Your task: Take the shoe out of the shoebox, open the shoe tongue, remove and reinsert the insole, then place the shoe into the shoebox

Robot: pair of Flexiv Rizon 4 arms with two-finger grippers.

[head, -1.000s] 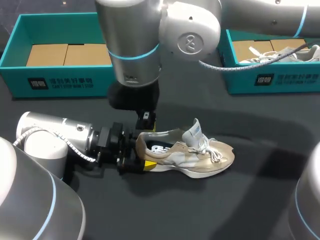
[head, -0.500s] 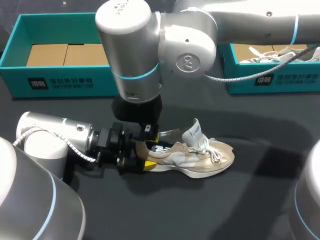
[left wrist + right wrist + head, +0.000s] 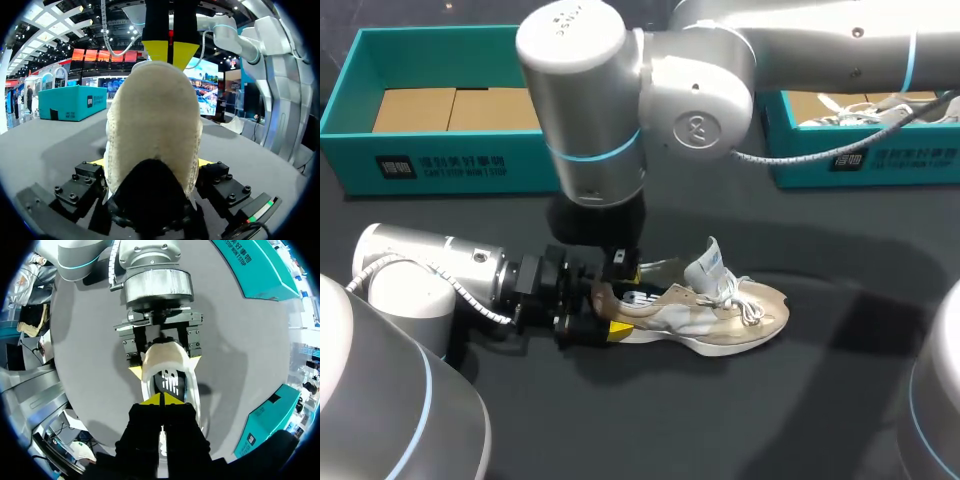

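Observation:
A beige and white shoe (image 3: pixel 720 315) lies on its sole on the dark table, toe to the right, tongue (image 3: pixel 708 262) raised. My left gripper (image 3: pixel 604 312) comes in level from the left, its fingers (image 3: pixel 135 371) pressed on both sides of the heel (image 3: pixel 152 115). My right gripper (image 3: pixel 622 268) hangs straight down over the shoe's opening at the heel end, tips shut together (image 3: pixel 162 399) just above the dark printed insole (image 3: pixel 170 383). Nothing shows between its tips. From the left wrist view those shut yellow tips (image 3: pixel 170 52) stand right over the heel collar.
A teal shoebox (image 3: pixel 430 165) with cardboard inside stands at the back left. Another teal box (image 3: pixel 865 160) holding a white shoe (image 3: pixel 880 105) stands at the back right. My bulky right arm (image 3: pixel 650 90) hangs over the table's middle.
My right arm has come down and slightly right, lowering its shut gripper from above the heel toward the shoe's opening. Left gripper and shoe have stayed put.

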